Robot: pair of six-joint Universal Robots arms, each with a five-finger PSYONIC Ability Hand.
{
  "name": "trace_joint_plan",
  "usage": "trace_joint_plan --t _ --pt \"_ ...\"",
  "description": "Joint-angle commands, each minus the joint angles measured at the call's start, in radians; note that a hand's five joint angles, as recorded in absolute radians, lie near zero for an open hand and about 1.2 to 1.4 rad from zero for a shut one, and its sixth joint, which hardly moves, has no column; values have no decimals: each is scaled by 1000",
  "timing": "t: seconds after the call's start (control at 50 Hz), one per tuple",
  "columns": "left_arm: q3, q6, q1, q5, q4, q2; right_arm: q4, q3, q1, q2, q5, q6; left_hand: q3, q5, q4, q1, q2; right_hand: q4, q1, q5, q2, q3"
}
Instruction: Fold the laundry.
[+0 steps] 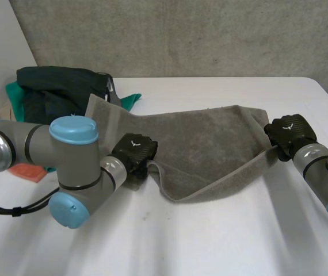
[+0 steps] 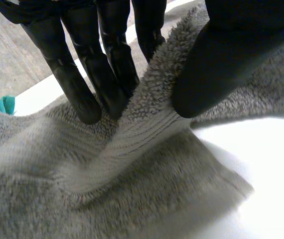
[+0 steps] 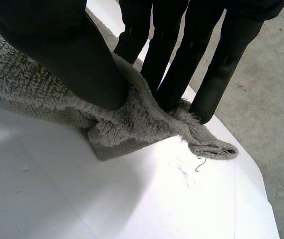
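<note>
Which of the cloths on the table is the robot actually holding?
The grey towel in the middle: the left hand and right hand each pinch an end. The dark clothes and green cloth lie behind, unheld.

Clothes pile beside towel

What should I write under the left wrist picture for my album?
Left hand pinching a ridge of the grey towel between thumb and fingers on the white table.

Plain grey towel, white table, dark green pile, teal cloth, orange scrap.
</note>
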Motion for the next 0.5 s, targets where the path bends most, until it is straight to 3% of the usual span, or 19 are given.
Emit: trace_joint_plan --t 0.02,0.08,0.16,0.26,0.36,0.44,0.5 --pt "12 -88 4 -21 -20 45 25 -9 -21 -19 14 -24 247 255 240 261 238 195 280 206 227 208" --pt "-3 -93 18 -28 -66 152 71 -15 -32 -72 19 -70 247 255 240 261 238 195 280 206 227 208" --pt "-38 -82 67 -25 -182 332 229 -40 -92 -244 22 -201 247 255 240 261 238 195 280 206 227 208" --pt "-32 -27 121 -16 -397 514 376 -107 -109 -423 24 -249 247 255 240 261 238 195 280 206 227 208" --pt "1 177 141 -4 -549 640 559 -221 -115 -583 13 -260 247 255 240 261 238 195 280 206 227 208" --pt "-3 329 141 -22 -554 648 686 -278 -140 -603 -12 -269 247 255 240 261 238 195 280 206 227 208" --pt "-15 377 139 -24 -554 636 735 -267 -155 -580 -30 -295 247 255 240 261 238 195 280 206 227 208"
